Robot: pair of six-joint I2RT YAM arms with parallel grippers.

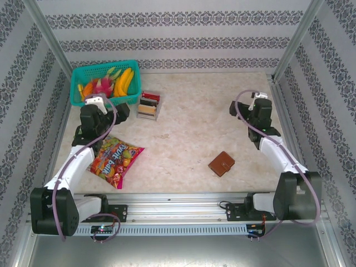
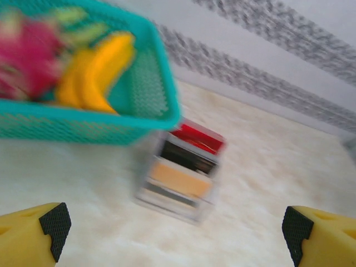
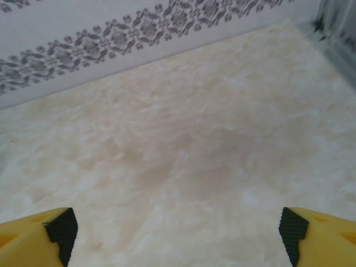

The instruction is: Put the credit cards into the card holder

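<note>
My left end effector (image 2: 177,225), spread wide, faces the credit cards (image 2: 186,167) just ahead, beside the basket (image 2: 83,125) at the far-left corner. My right end effector (image 3: 177,228), equally wide, is nearer the card holder (image 1: 221,163) by the near edge of the worktop (image 1: 189,128).

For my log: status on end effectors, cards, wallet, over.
Left end effector open, facing red, black, tan plastic cards in pale slotted stand. Right end effector open, empty. Square brown leather wallet closed. Teal mesh basket crowds stand.
</note>
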